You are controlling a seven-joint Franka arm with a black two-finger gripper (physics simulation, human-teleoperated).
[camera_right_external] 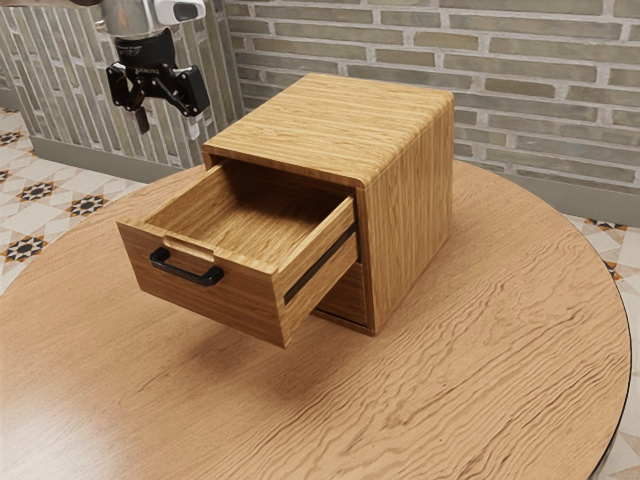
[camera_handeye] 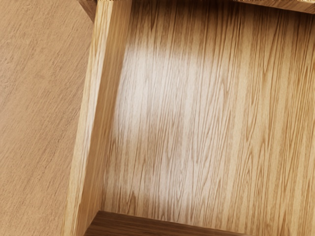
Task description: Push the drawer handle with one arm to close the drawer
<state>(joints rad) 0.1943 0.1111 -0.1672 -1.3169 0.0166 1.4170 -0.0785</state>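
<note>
Black and bar-shaped, the drawer handle (camera_right_external: 187,272) sits on the front of the pale-brown, wood-grained upper drawer (camera_right_external: 215,308), which stands pulled out toward the exterior view's lower left; a shallow notch (camera_right_external: 188,246) lies just above the handle in the front's top edge; a dark slide rail (camera_right_external: 321,262) runs along the drawer's outer side; behind it is the box-shaped wooden cabinet (camera_right_external: 415,205) with rounded top edges, a lower drawer (camera_right_external: 345,292) beneath the open one.

Up in the exterior view's upper left, the black two-finger gripper (camera_right_external: 168,127) hangs from the white-and-grey arm (camera_right_external: 135,20), its fingers pointing down and standing apart with a gap between them; it is higher than the handle and clear of it; the wrist view looks down on the grained drawer bottom (camera_handeye: 197,123) and one side wall (camera_handeye: 96,108).

The cabinet stands on a round, light-brown wooden table (camera_right_external: 480,390); beyond are grey-green brick walls (camera_right_external: 520,60) and patterned floor tiles (camera_right_external: 45,215).
</note>
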